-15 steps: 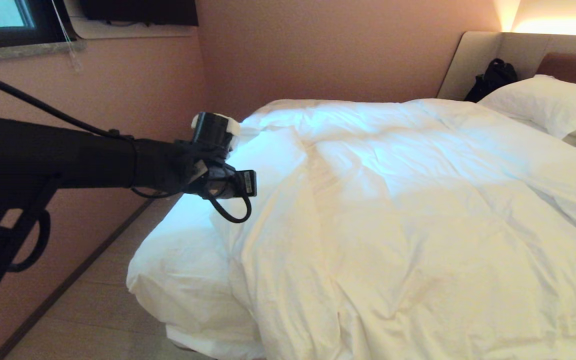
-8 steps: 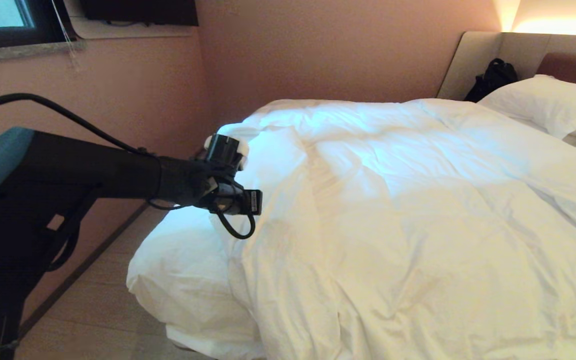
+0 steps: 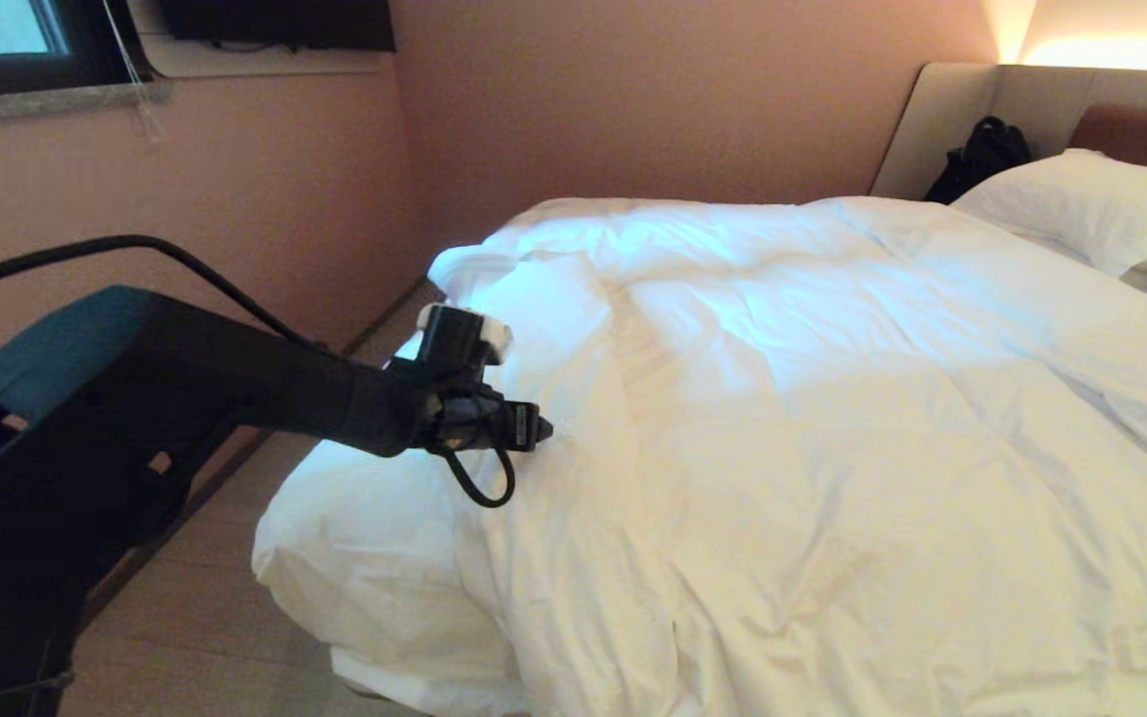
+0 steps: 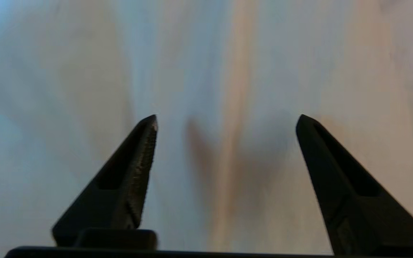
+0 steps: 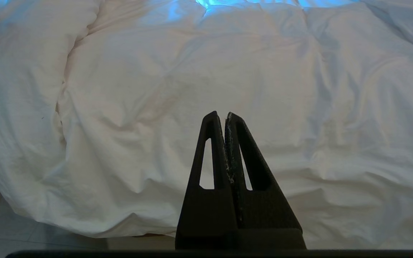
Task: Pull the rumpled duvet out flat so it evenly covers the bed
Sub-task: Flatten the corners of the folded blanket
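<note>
The puffy white duvet point(image 3: 832, 398) lies wrinkled over the bed, with a long fold point(image 3: 623, 358) running down its left part. My left gripper point(image 3: 540, 430) reaches in from the left and hovers right at that fold. In the left wrist view the left gripper point(image 4: 226, 120) is open, its fingers point(image 4: 145, 143) wide apart, with only blurred white cloth point(image 4: 228, 71) beyond them and nothing held. My right gripper point(image 5: 221, 114) is shut and empty, hanging in front of the duvet's near side point(image 5: 206, 71). The right gripper does not show in the head view.
A white pillow point(image 3: 1081, 204) lies at the padded headboard point(image 3: 942, 119), with a black bag point(image 3: 982, 154) beside it. A pink wall point(image 3: 235, 199) and a strip of floor point(image 3: 185, 617) run along the bed's left side. A window sill point(image 3: 46, 100) is at upper left.
The left arm has sunk, and its gripper has moved down and a little right, closer onto the duvet's left fold. The duvet's far left corner now shows uncovered. The right gripper is unchanged.
</note>
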